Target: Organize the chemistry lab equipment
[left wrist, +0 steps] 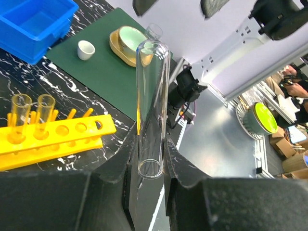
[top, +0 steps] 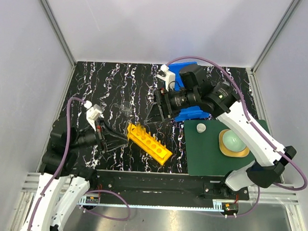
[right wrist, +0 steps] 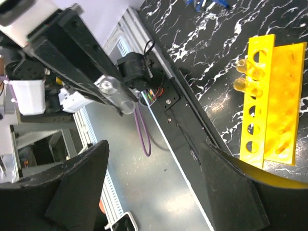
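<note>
Left gripper pinches a slim clear glass tube near its lower end; it looks light, slick and brittle, so I'd squeeze gently. Right gripper hangs spread, empty.

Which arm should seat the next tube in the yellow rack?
Left. The left gripper is shut on a glass tube beside the yellow rack, which has free holes. The right gripper is open and empty.
</note>
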You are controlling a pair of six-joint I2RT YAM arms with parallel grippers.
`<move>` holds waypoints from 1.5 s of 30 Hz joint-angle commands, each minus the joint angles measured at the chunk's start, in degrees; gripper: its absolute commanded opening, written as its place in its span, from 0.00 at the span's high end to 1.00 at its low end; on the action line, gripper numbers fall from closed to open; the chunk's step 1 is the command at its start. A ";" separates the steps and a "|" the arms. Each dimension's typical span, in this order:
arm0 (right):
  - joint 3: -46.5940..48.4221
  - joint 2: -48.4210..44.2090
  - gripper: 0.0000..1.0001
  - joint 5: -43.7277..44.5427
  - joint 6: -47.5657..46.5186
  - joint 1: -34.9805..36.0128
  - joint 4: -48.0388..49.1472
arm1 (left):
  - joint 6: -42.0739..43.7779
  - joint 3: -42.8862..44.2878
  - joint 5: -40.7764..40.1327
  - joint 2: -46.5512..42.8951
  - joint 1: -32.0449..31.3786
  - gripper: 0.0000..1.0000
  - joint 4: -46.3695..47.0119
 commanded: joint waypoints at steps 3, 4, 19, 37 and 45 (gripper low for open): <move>10.93 6.77 0.19 2.58 -0.42 5.84 -4.00 | -2.30 -3.42 6.51 -4.54 -0.10 1.00 4.32; 12.26 7.74 0.19 3.45 -0.59 6.81 -4.52 | -2.39 -3.59 6.68 -5.16 -0.10 1.00 4.32; 24.93 17.50 0.34 6.80 -0.86 12.97 -9.62 | -1.86 -2.54 7.13 -5.16 -1.24 1.00 4.24; 22.47 15.57 0.48 7.50 -0.68 15.87 -9.89 | 1.57 0.62 4.49 -2.44 -1.51 1.00 0.72; 22.30 16.27 0.60 8.11 -1.38 15.87 -9.80 | 1.30 -0.17 4.66 -3.23 -1.59 1.00 0.72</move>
